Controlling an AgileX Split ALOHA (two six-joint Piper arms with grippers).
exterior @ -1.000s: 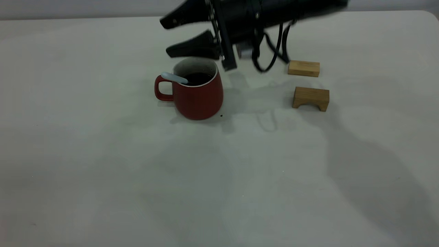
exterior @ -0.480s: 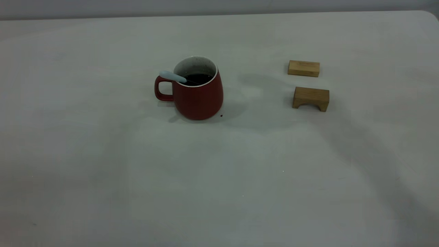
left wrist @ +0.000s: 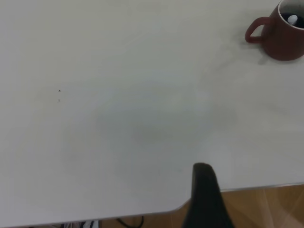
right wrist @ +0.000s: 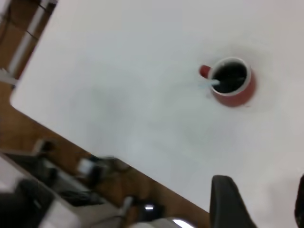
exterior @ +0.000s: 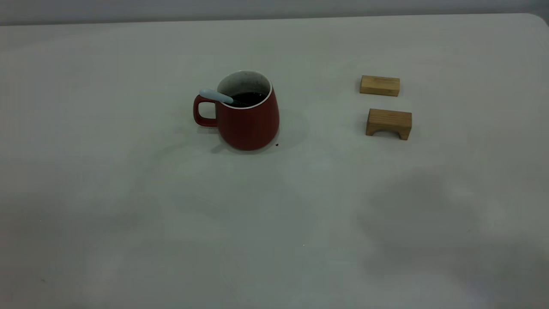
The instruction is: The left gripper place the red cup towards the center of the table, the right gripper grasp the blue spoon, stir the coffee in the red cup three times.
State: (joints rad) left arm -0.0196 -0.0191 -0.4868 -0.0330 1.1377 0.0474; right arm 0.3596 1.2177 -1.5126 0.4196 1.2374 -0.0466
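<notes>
red cup [exterior: 248,118]: upright, upper centre, handle pointing frame-left.
blue spoon [exterior: 216,96]: in coffee [exterior: 248,98], handle angled up-left.
right hand [right wrist: 259,202]: fingers about half open, closing.
left hand [left wrist: 205,197]: fingers spread wide.

No readable text, labels, brands or numbers anywhere.

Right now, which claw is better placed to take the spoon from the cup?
Probably right: the right claw overlooks the red cup and blue spoon; the left claw sits back near the table edge.
</notes>
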